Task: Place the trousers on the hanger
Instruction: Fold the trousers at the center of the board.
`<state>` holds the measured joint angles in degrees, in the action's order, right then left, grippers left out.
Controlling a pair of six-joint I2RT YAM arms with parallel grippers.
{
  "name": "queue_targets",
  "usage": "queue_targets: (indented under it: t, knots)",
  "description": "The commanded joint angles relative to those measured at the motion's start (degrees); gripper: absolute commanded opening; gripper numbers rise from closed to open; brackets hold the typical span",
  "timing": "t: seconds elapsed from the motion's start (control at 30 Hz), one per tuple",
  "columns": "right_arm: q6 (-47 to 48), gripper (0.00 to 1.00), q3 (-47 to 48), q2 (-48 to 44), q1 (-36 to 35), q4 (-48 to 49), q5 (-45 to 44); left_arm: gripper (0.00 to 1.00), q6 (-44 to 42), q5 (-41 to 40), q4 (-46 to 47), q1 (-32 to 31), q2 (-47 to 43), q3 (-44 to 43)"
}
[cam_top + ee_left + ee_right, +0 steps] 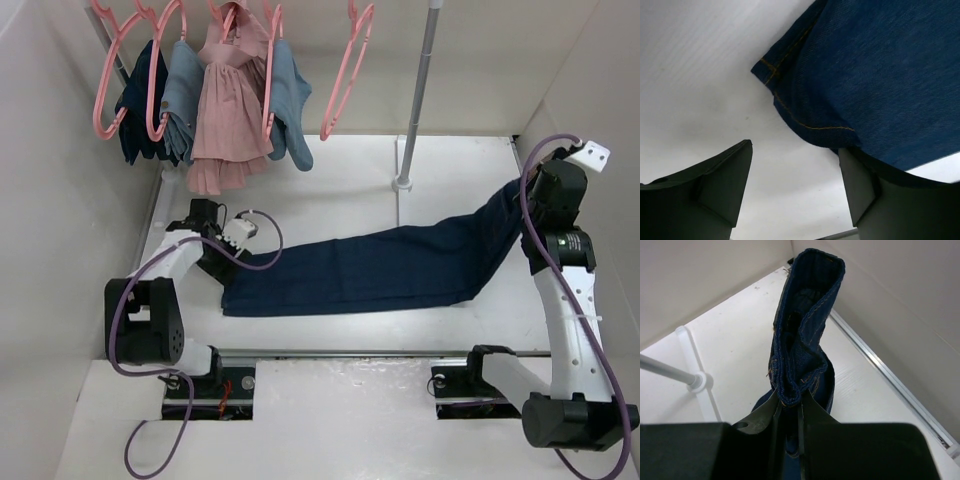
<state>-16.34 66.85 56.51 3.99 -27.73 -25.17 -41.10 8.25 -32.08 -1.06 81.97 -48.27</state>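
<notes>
The dark navy trousers (380, 265) lie stretched across the table from lower left to upper right. My right gripper (524, 205) is shut on their right end and holds it off the table. In the right wrist view the folded denim (805, 325) with orange stitching stands up out of the shut gripper (790, 401). My left gripper (220, 268) is low at the trousers' left end. It stands open (795, 147) with bare table between the fingers, and a hemmed edge (810, 120) lies beyond the right finger's tip. An empty pink hanger (347, 72) hangs on the rail.
More pink hangers (112, 80) on the back rail carry faded blue denim garments (185, 95) and a pink dress (232, 115). A white rack pole (420, 90) stands on the table behind the trousers. White walls close in the left and right sides.
</notes>
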Motion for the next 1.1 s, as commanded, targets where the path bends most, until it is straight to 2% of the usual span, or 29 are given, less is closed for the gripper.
queue_targets:
  t: [0.0,0.1,0.23,0.3,0.37,0.47,0.5,0.53,0.6,0.67,0.77,0.8,0.9,0.93,1.03,1.07]
  knots:
    - [2.10,0.00,2.24,-1.14,-0.21,3.03,-4.46,0.64,3.22,7.19,-2.36,0.01,-0.15,-6.02]
    - [2.10,0.00,1.62,-1.75,-0.21,3.03,-3.57,0.55,3.22,12.29,-5.27,0.01,1.52,-9.37]
    - [2.10,0.00,0.47,-2.28,-0.74,3.03,-3.04,0.52,1.56,16.87,-7.48,-1.22,2.75,-10.79]
    - [2.10,0.00,-0.13,-2.89,-0.74,3.03,-3.04,0.52,0.41,16.89,-7.48,-2.54,0.75,-9.30]
    - [2.10,0.00,-0.14,-2.90,-0.74,2.50,-3.57,0.52,0.41,12.33,-5.90,-4.74,-0.76,-7.90]
    - [2.10,0.00,-0.14,-3.43,-0.74,1.97,-4.71,0.34,-0.20,5.06,-4.84,-4.13,-3.48,-5.26]
    - [2.10,0.00,-0.14,-3.43,-0.74,1.97,-4.71,0.17,-0.21,2.76,-3.79,-4.13,-4.27,-3.43]
    - [2.10,0.00,-0.14,-3.43,-0.74,1.97,-4.71,0.10,-1.60,0.91,-3.26,-3.26,-6.02,-2.36]
    - [2.10,0.00,-0.14,-3.43,-0.21,1.97,-4.71,0.03,-3.97,-2.96,-2.65,-2.20,-8.05,-0.26]
    - [2.10,0.00,-0.14,-3.43,-0.21,2.50,-4.02,0.03,-6.78,-8.65,-2.03,-2.19,-10.94,3.44]
    - [2.10,0.00,-0.14,-3.43,-0.21,2.50,-2.61,0.06,-8.37,-16.57,2.79,-2.19,-13.76,8.27]
    - [2.10,0.00,-0.14,-2.90,-0.21,3.02,-2.61,0.13,-9.08,-21.04,4.20,-1.50,-13.77,9.15]
    - [2.62,0.00,-0.14,-2.90,-0.21,3.03,-2.61,0.23,-10.31,-23.90,6.67,0.17,-14.47,9.86]
    - [2.63,0.00,-0.14,-2.90,-0.21,3.03,-2.61,0.37,-10.31,-23.90,6.67,0.18,-13.95,9.08]
    - [3.15,0.00,-0.14,-2.90,0.31,3.03,-2.61,0.55,-9.61,-19.79,2.55,1.58,-13.95,4.87]
    - [3.15,0.00,-0.66,-2.90,0.32,3.03,-2.61,0.65,-8.83,-18.37,0.63,2.28,-13.95,3.72]
